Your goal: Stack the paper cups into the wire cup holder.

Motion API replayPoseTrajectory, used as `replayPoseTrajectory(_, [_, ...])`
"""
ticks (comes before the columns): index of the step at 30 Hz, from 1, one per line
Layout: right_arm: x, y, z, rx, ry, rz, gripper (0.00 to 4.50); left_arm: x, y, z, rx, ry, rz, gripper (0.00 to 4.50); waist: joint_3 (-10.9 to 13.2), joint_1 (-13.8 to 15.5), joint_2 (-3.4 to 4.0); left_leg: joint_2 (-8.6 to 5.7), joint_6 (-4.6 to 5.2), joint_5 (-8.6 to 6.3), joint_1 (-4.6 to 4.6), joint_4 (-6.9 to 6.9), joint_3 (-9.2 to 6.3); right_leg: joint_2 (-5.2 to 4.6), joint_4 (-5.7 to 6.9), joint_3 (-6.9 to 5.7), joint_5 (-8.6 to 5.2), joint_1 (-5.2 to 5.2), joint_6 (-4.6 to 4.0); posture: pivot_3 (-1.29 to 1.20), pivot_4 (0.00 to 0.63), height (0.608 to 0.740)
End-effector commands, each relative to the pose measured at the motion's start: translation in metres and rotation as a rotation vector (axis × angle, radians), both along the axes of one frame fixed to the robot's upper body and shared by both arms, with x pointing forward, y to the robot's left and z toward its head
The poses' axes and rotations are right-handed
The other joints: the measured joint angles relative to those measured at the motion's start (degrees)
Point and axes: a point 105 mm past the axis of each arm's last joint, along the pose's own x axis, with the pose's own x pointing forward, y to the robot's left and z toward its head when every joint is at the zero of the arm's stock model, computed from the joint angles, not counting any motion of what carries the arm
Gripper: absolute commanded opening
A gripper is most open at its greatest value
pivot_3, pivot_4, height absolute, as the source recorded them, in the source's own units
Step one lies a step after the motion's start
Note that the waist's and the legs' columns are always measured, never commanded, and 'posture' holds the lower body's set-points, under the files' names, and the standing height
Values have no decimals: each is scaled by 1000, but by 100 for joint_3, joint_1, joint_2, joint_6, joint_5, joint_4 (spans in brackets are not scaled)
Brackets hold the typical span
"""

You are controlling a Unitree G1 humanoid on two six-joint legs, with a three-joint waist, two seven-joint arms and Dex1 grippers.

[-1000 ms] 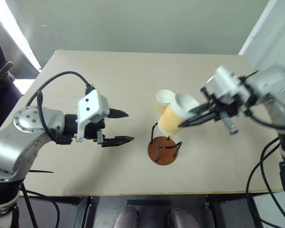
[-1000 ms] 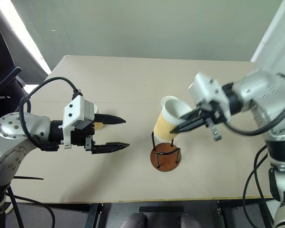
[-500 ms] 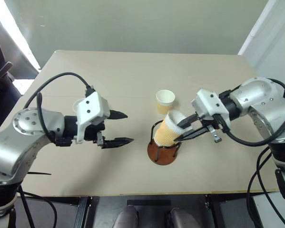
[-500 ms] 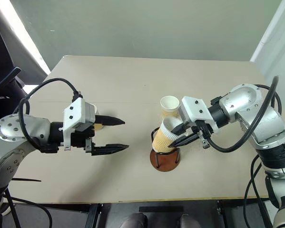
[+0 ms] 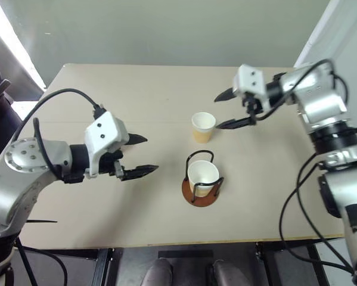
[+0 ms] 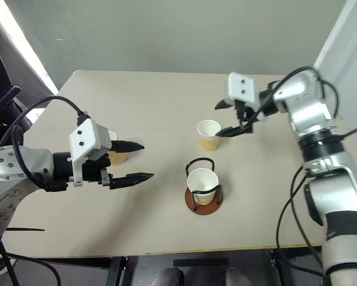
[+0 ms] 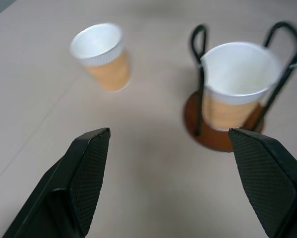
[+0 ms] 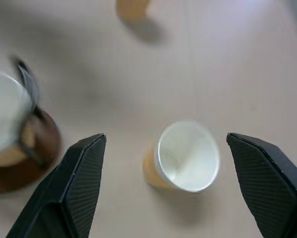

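Beyond the black wire cup holder (image 5: pixel 201 185) on its reddish-brown disc: my right gripper (image 5: pixel 226 109) raised, jaws apart, empty | left gripper (image 5: pixel 140 156) level, jaws spread, empty

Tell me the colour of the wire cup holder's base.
Reddish-brown disc base under black wire loops; clearest in the left wrist view.

Bare table (image 5: pixel 136 89) surrounds the wire cup holder (image 5: pixel 201 190); one paper cup (image 5: pixel 202 127) stands just behind it.
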Motion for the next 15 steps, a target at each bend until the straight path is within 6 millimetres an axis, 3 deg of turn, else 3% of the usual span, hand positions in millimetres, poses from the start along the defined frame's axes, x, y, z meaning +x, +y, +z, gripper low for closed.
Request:
replayPoseTrajectory(1, [9, 1, 0, -78, -66, 18, 3957, 5, 5, 5, 15, -57, 70, 4085, 0, 29, 1, 0, -2, 0, -12, 1, 1, 0, 5, -1, -1, -12, -2, 0, 150, 740])
replayPoseTrajectory(15, [24, 14, -31, -191, -78, -1, 3957, 5, 0, 7, -1, -110, 103, 4085, 0, 70, 1, 2, -21, 5, -45, 6, 5, -3, 11, -4, 4, -37, -12, 0, 150, 740])
